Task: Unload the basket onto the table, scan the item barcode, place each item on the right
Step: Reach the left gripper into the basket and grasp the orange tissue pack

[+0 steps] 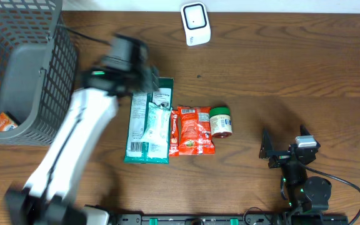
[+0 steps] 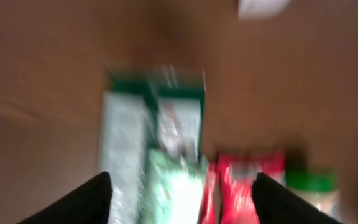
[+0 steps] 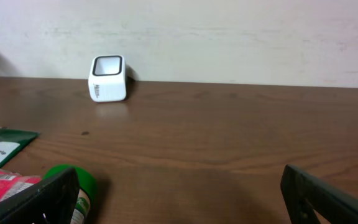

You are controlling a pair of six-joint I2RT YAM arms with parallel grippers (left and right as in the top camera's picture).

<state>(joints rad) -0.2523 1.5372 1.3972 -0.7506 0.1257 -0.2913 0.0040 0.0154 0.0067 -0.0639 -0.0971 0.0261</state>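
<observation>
Pick step, I think. Left gripper [image 2: 182, 186] hung over flat green plastic packets [image 1: 149, 134], fingers apart, empty; right gripper [image 3: 179, 186] was spread wide, empty too. Next: grab 1 pkt, show small white box scanner [image 1: 195, 24]

Bare table [image 1: 292, 62] between scanner [image 1: 195, 24] and packets [image 1: 192, 131] looks passable; the basket [image 1: 30, 69] crowds the left.
</observation>
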